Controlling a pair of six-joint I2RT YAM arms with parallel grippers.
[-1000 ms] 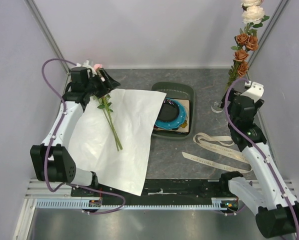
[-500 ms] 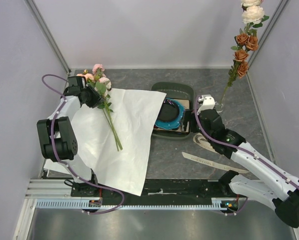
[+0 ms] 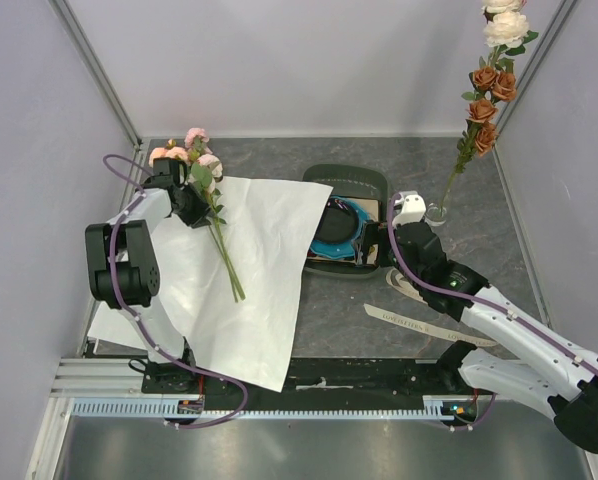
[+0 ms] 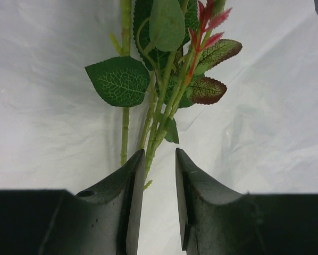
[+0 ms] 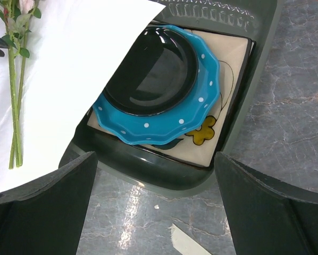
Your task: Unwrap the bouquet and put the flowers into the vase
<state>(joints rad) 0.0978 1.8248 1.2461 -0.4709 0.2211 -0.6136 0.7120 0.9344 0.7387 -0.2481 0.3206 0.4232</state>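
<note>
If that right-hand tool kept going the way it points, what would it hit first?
The right tool would probably meet the dark green tray's near wall, or the blue-rimmed plate inside it; depth is unclear.

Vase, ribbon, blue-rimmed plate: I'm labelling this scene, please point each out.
vase [image 3: 436, 213], top external view, clear glass body
ribbon [image 3: 431, 322], top external view, middle of the lower strip
blue-rimmed plate [image 5: 159, 134], right wrist view, its blue rim

On my left, the flowers [image 3: 220, 241] lie on the paper [image 3: 249, 310]. Right of it sits the tray [image 3: 367, 181] holding a plate [image 3: 340, 234], then the vase [image 3: 437, 212].
</note>
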